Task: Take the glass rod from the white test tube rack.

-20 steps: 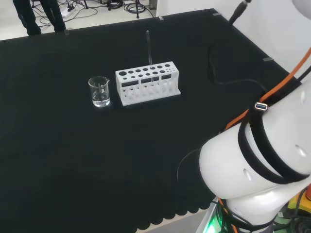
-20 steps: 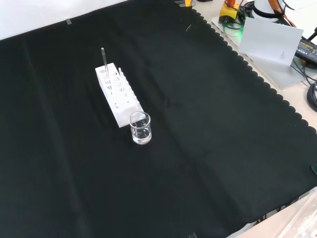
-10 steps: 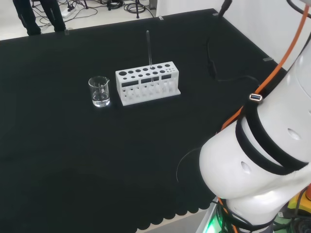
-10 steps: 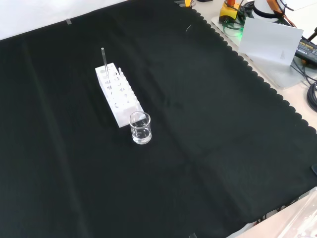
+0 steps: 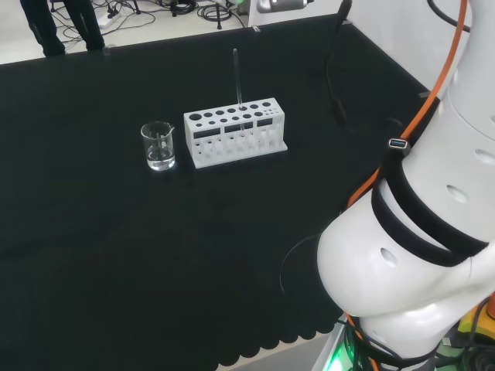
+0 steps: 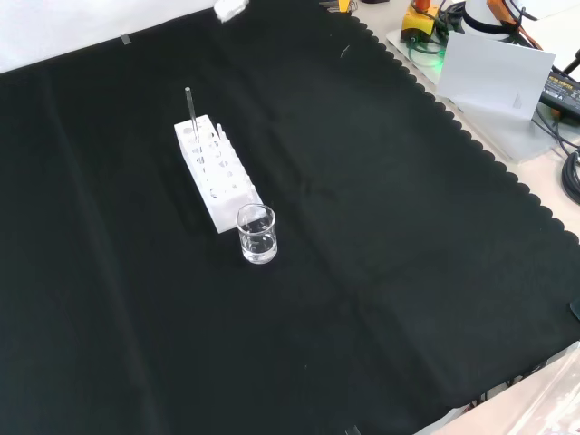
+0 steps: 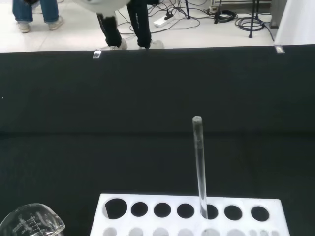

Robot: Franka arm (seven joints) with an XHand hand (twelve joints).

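Here the black cloth (image 6: 408,299) covers the whole bench, and the arm's white links (image 5: 418,263) bulk large at the right of the head view. Near the middle of the cloth sits the white test tube rack (image 5: 234,132), its long side running left to right in the head view. Just beside its left end in that view, apart from it, stands a small clear beaker (image 5: 158,145). The glass rod (image 7: 200,167) stands upright in a hole of the rack's back row, toward the right end in the head view, still seated. A blurred white part of the hand (image 7: 101,4) shows in the wrist view; whether its fingers are apart or together I cannot tell. The risk ahead: the rod is thin and clear, so a slightly off approach could tip the rack or knock the beaker.
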